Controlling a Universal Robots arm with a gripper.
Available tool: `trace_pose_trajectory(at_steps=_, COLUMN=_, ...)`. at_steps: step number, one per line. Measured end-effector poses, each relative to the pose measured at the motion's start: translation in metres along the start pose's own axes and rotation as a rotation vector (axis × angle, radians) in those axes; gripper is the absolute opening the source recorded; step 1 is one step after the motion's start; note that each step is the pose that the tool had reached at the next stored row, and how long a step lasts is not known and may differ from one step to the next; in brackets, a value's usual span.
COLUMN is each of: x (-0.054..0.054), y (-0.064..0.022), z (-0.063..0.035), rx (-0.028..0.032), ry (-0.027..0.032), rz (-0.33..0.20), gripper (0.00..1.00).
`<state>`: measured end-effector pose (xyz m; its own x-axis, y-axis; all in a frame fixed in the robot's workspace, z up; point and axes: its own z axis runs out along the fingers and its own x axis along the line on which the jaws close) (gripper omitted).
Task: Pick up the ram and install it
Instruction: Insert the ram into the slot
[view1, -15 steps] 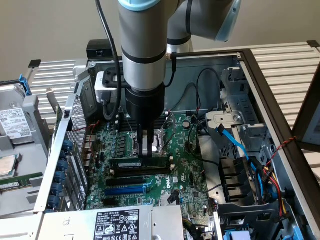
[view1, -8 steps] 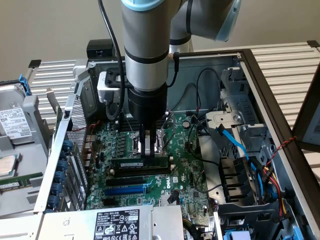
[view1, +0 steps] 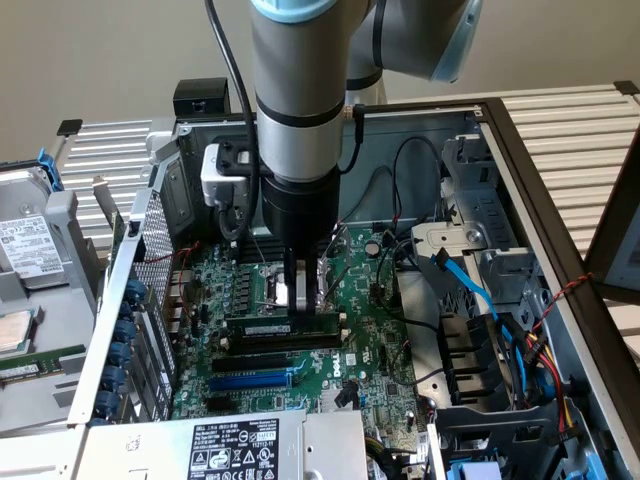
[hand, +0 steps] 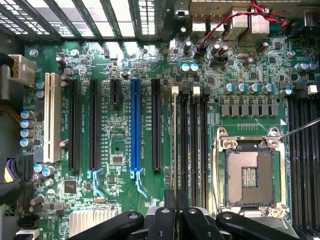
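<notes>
Currently, exterior view: gripper (view1: 304, 306) sits low inside the open PC case (view1: 420, 125), fingers pinched narrow on the top edge of the ram (view1: 270, 330); ram stands upright on edge on the motherboard (view1: 375, 335), near the blue expansion slot (view1: 250, 381); wrist view: ram (hand: 173, 150) edge-on, running in between the fingertips, beside the bare memory slots (hand: 194, 145); can't tell if fully seated.

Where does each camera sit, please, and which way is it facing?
Exterior view: off the arm, raised, looking down into the open computer case at the motherboard; the arm and the gripper, shut on the ram, show.
Wrist view: on the wrist, facing straight down onto the motherboard; the gripper's fingers show.
Shared: motherboard, blue slot, gripper.
</notes>
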<state>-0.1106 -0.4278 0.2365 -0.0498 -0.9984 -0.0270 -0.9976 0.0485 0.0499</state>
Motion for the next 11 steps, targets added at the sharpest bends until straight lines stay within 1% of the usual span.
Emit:
trace_pose_trajectory(at_steps=2, x=0.0000, y=0.0001, z=0.0008, rx=-0.0008, ry=-0.0009, rz=-0.011, gripper=0.12)
trace_pose_trajectory(at_steps=4, x=0.0000, y=-0.0001, z=0.0015, rx=-0.0013, ry=-0.0040, rz=-0.019, gripper=0.12)
trace_pose_trajectory(at_steps=6, x=-0.0001, y=-0.0008, z=0.0022, rx=-0.0016, ry=-0.0136, rz=-0.021, gripper=0.12)
trace_pose_trajectory(at_steps=8, x=0.0000, y=-0.0010, z=0.0032, rx=-0.0024, ry=-0.0266, rz=-0.022, gripper=0.12)
trace_pose_trajectory(at_steps=9, x=0.0000, y=-0.0010, z=0.0037, rx=-0.0037, ry=-0.0303, rz=-0.022, gripper=0.12)
trace_pose_trajectory(at_steps=10, x=-0.0001, y=-0.0010, z=0.0040, rx=-0.0072, ry=-0.0317, rz=-0.022, gripper=0.12)
trace_pose_trajectory(at_steps=11, x=0.0000, y=-0.0010, z=0.0039, rx=-0.0121, ry=-0.0317, rz=-0.022, gripper=0.12)
